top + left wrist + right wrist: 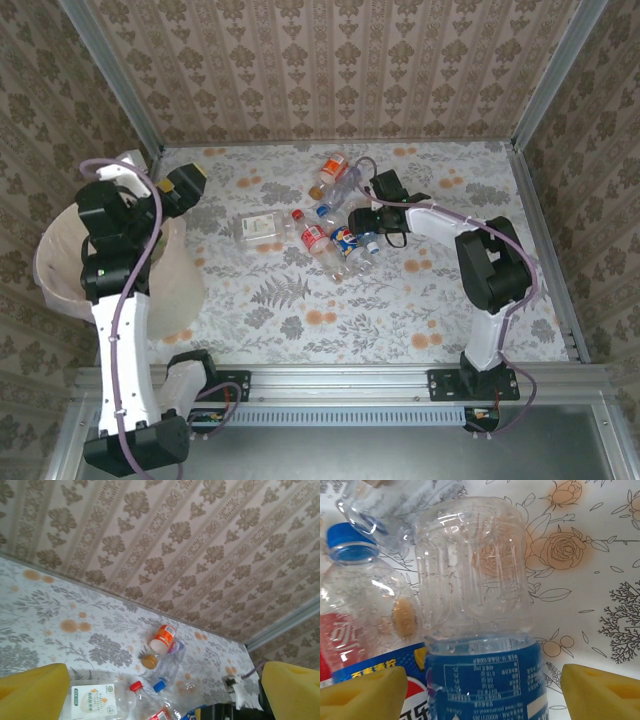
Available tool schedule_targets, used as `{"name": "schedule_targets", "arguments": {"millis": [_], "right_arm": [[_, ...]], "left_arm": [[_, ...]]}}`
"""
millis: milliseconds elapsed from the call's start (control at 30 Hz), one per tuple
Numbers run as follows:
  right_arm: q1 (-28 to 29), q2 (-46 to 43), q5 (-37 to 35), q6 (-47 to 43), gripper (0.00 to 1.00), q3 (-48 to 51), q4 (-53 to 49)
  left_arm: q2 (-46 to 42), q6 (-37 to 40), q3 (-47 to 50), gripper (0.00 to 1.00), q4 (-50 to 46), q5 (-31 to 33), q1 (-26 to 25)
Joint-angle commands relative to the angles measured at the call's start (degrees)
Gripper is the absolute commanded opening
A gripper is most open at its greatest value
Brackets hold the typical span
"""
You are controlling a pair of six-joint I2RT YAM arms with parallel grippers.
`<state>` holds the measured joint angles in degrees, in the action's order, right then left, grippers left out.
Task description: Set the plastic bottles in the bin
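Several plastic bottles lie in a heap at the middle of the table. My right gripper reaches into the heap. In the right wrist view its yellow fingers stand either side of a clear bottle with a blue label, with small gaps, so the right gripper is open. A Pepsi bottle with a blue cap lies against it on the left. My left gripper hangs open and empty beside the pale pink bin. Past the left gripper lies an orange-labelled bottle.
A flattened clear bottle with a white label lies left of the heap. Patterned walls with metal corner posts close off the table's back and sides. The bin stands off the table's left edge, partly under the left arm.
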<state>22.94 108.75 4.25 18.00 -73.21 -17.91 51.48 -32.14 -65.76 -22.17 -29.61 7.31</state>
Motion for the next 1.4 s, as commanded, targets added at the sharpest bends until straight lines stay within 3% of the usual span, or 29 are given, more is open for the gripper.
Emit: {"name": "schedule_targets", "arguments": {"millis": [0,200,367,667,1000,1233,1367], "right_arm": [[0.8,2.4,-4.3,-1.0,0.8,-2.7,-4.0],[1.0,5.5,-4.2,-1.6,0.79,-2.5,-1.9],[1.0,5.0,-6.5,-1.3,0.7,-1.9,-0.6],[1.0,-6.3,-7.5,-2.5,0.58,7.8,8.8],[1.0,-22.9,3.2,-1.4,0.54,21.3,28.2],[1.1,-27.3,12.3,0.6,0.53,24.8,37.1],[1.4,-27.9,16.2,2.7,0.53,25.6,41.4]], "left_arm": [[1.6,1.6,-1.4,1.0,2.1,-0.1,-2.4],[4.3,3.1,-2.6,1.0,2.5,1.9,-7.3],[6.5,3.2,-2.8,1.0,3.4,3.2,-11.0],[11.4,1.9,-2.6,1.0,5.0,8.1,-18.1],[19.9,3.2,-4.8,1.0,6.7,11.0,-28.1],[24.8,0.6,-3.7,1.0,15.3,11.9,-35.2],[28.8,0.7,-5.2,1.0,18.1,9.3,-38.4]]}}
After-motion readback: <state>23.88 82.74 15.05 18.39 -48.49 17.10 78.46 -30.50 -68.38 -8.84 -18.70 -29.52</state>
